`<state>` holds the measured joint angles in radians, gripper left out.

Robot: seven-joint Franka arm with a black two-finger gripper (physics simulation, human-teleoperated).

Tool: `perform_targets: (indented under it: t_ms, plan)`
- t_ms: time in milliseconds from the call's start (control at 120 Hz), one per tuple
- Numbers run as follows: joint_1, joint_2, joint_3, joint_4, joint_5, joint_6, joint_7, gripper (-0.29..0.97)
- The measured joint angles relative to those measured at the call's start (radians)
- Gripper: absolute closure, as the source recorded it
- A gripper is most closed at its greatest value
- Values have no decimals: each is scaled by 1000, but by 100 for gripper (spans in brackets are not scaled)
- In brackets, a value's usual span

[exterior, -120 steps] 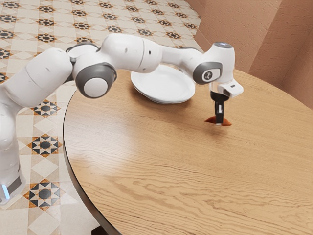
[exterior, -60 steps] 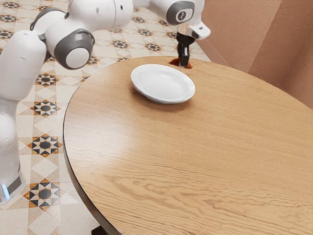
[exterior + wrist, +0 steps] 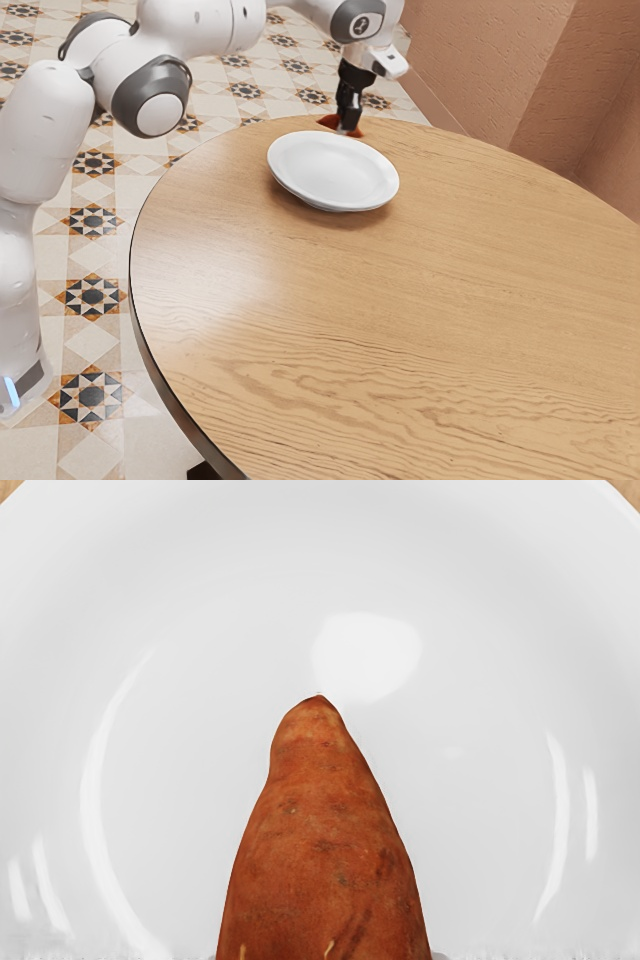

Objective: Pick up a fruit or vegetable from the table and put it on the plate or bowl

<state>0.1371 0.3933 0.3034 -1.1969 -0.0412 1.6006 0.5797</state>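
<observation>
At the exterior view's left the white arm [image 3: 60, 130] rises from its base beside the table and bends over a patterned tile floor [image 3: 90, 220]. Its grey-capped joints lead toward the upper middle of that view. There the black gripper [image 3: 347, 118] hangs fingers down at the far edge of the round wooden table [image 3: 400, 320].

The jaws stand close together and pinch a sweet potato [image 3: 327, 121] from two sides. The reddish-brown ends of the sweet potato stick out on either side of the fingers. It is held off the table, just above the far rim of the white plate [image 3: 335, 170].

The plate sits on the wood near the table's far edge, on the arm's side of the middle. From the side camera, the near part of the plate lies between the viewer and the held root, yet the gripper and the potato's ends show over the rim.

In the wrist view the sweet potato [image 3: 320, 850] tapers to a blunt tip away from the hand. The glossy plate [image 3: 150, 630] spreads under and around it, with a bright highlight just past the tip. Small slivers of wood show at the plate's edge.

Toward the exterior view's right, the tabletop runs on in broad grain. Beyond it stands a rough terracotta wall [image 3: 500, 60], which folds into a corner behind the table.
</observation>
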Motion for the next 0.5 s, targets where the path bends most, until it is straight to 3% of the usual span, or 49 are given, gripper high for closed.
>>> perform_targets:
  t_ms: [83, 183, 433, 500]
  plan:
    - [0, 1, 0, 0, -2, -5, 8, 25]
    - [-1, 2, 0, 0, -2, -7, 16, 12]
    - [-1, 2, -3, 1, -3, -9, 30, 2]
    - [-1, 1, -3, 1, -37, -8, 30, 1]
